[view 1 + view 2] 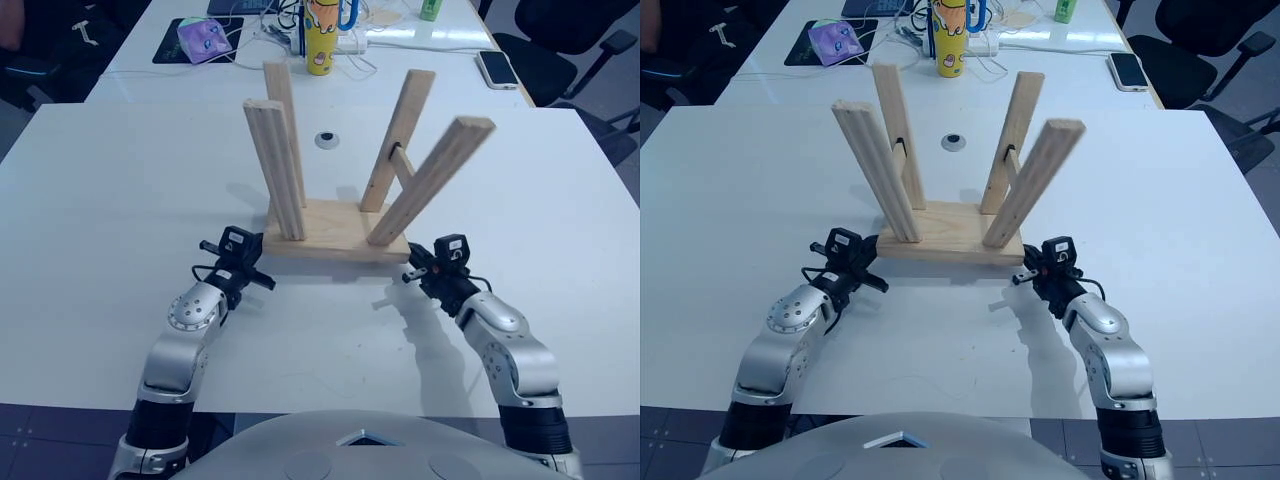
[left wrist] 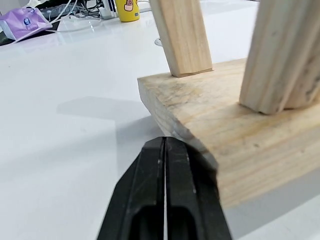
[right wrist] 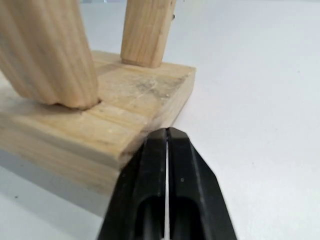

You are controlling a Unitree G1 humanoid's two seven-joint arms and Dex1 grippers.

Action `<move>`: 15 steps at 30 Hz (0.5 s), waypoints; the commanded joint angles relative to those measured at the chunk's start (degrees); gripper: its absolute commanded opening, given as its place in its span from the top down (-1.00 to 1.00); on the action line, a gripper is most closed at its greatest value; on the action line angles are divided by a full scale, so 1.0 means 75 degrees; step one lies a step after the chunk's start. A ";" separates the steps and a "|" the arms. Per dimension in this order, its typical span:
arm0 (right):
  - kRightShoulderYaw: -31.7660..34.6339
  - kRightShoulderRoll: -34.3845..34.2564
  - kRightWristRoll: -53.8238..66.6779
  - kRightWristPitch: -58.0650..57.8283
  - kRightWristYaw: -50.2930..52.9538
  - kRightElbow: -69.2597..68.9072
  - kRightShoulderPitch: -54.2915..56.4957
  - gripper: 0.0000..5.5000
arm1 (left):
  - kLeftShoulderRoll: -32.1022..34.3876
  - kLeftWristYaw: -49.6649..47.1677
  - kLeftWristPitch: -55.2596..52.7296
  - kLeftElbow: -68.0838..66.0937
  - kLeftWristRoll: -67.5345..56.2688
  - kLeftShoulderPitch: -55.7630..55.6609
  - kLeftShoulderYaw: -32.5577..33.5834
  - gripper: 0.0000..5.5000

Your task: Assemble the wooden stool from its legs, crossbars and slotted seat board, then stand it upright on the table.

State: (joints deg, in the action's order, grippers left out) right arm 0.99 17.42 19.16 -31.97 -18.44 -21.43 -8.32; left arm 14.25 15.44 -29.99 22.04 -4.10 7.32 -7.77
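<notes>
Eye views show the stool (image 1: 335, 235) inverted, legs (image 1: 283, 165) up; wrist views show left gripper (image 2: 165, 143) and right gripper (image 3: 166, 133) clenched empty at the seat board's (image 2: 240, 135) near corners.

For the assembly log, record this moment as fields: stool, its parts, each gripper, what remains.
stool: assembled, upside down on the table
seat board: near edge raised off the table
legs: four, pointing up, splayed outward
crossbar: between the two legs on the robot's right
left gripper: shut, tip at the board's near left corner; in contact
right gripper: shut, tip at the board's near right corner; in contact
remaining: stool not yet turned upright
</notes>
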 commanded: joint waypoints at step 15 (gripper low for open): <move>-0.0717 -0.0167 0.1996 -0.0924 -0.1421 -0.1680 0.1120 1.00 | -0.0176 0.1170 -0.0967 0.1647 -0.1252 -0.1059 -0.0454 0.99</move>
State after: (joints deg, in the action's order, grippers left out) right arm 2.52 19.65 23.04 -38.20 -18.45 -27.63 -4.92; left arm 15.58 15.46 -37.30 30.30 -4.52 4.41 -4.43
